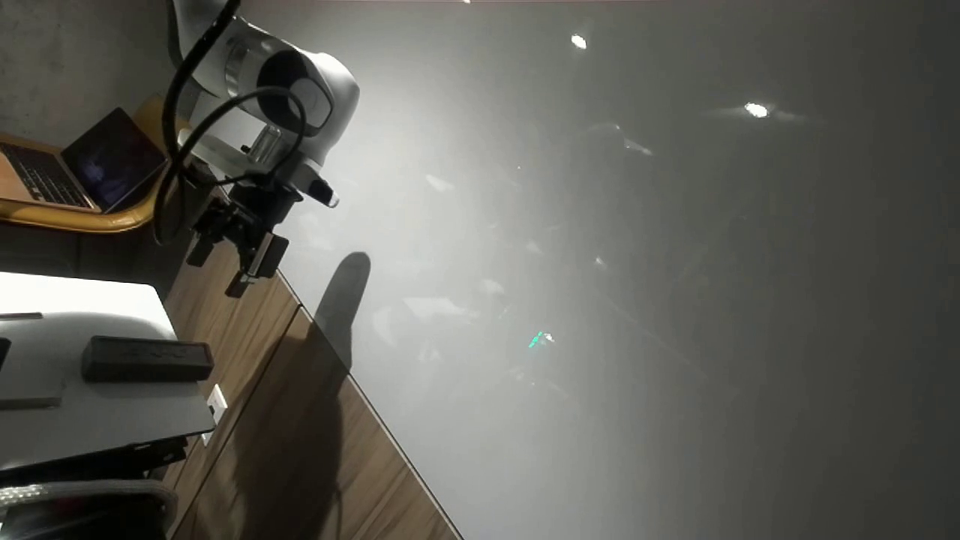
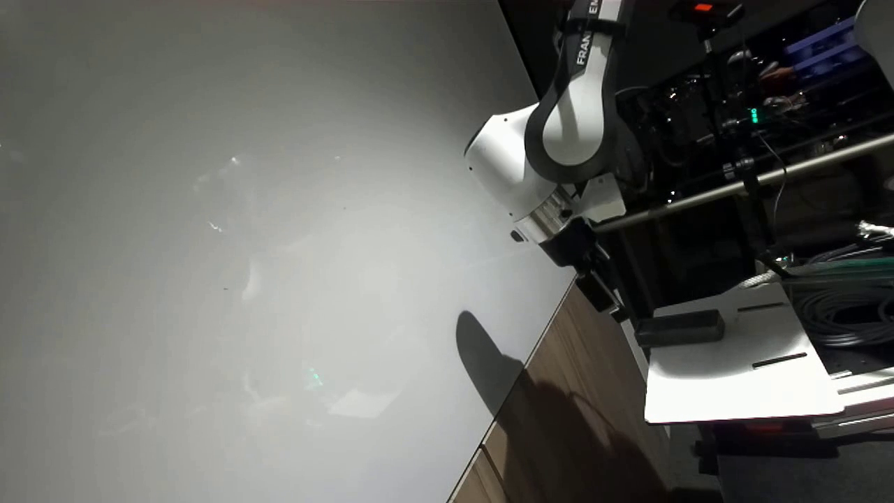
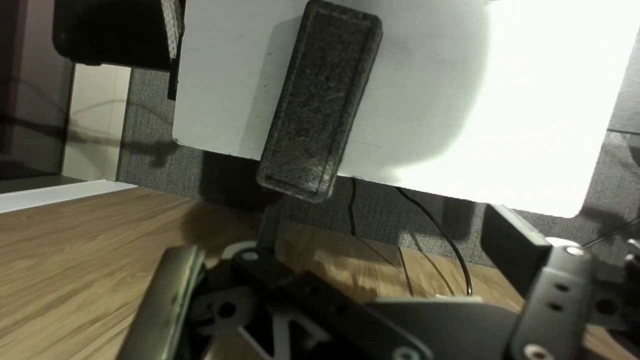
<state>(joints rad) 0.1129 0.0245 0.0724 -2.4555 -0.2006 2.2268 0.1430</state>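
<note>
Dark grey, felt-like: that's the block (image 3: 320, 100), lying on the white plate (image 3: 435, 65) just beyond your gripper (image 3: 392, 236) in the wrist view. Your jaws are spread wide w/ nothing btwn them; carpet (image 3: 372, 212) & wood (image 3: 100, 245) show thru the gap. You don't seem to be touching block or plate.

Key relation: from your jaws, the block lies to the far side & left of the gap's centre. In the wrist view its near end is just ahead of your left finger (image 3: 270, 227) and well apart from the right finger (image 3: 515, 245). Its long axis runs near to far, far end leaning right, so it's approx. square to the line btwn your fingertips. That near end juts past the plate's near edge; the rest sits on the plate. In both exterior views you see the block below & to one side of your fingertips, apart from them. Only one arm (image 2: 573, 126) here, so nearer-arm choice is n/a.

Around you: a big grey board (image 1: 600, 225), glossy w/ light spots (image 1: 757, 110), meets the wood on a slant, & your arm's shadow (image 1: 351, 281) falls across both. In an exterior view you've also got a laptop (image 1: 97, 165) on a yellow chair (image 1: 112, 222), near the plate but apart from it. Coiled cables (image 2: 845, 314) lie just beside the plate's right edge in an exterior view too, partly lost in the dark.
</note>
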